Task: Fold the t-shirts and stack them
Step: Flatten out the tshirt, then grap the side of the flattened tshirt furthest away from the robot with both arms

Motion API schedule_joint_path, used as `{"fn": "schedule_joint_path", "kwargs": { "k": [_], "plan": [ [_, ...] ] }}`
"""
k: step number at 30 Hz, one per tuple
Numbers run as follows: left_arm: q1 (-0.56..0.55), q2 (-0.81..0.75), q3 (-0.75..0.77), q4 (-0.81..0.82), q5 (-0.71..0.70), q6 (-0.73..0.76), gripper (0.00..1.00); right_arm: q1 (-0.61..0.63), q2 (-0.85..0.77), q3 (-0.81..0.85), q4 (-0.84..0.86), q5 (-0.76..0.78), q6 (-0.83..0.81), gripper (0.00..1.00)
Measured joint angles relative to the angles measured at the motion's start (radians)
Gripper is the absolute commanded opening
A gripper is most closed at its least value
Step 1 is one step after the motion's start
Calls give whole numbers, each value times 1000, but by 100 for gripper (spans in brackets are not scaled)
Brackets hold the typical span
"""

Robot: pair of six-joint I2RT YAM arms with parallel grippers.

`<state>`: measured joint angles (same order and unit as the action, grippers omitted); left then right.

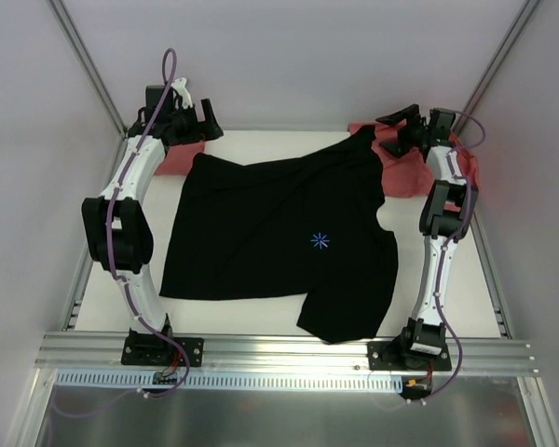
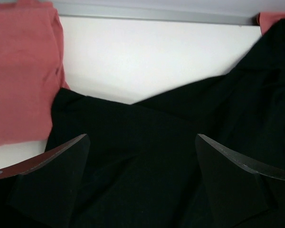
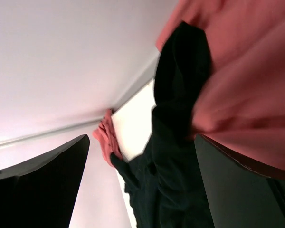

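Left tool spread, pointing down at black t-shirt; right tool spread, pointing leftward.

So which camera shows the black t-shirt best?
The top external view: the whole black t-shirt shows there. The left wrist view shows only its far edge; the right wrist view, a blurred dark strip.

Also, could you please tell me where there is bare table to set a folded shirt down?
Bare table runs between the near hem of the black t-shirt and the front rail, at left. Another patch lies between it and the right arm. Crowded: the far corners, under the left salmon shirt and the right salmon shirt.
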<state>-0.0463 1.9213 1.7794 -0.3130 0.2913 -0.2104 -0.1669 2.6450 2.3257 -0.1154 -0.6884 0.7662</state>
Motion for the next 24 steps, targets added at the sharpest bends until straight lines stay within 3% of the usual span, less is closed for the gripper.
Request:
{"fn": "schedule_joint_path", "kwargs": {
  "k": [13, 24],
  "plan": [
    [0, 5, -17, -11, 46, 0, 96, 22, 21, -19, 224, -17, 150, 99],
    [0, 6, 4, -14, 49, -3, 95, 38, 21, -71, 174, -28, 110, 98]
  ]
}}
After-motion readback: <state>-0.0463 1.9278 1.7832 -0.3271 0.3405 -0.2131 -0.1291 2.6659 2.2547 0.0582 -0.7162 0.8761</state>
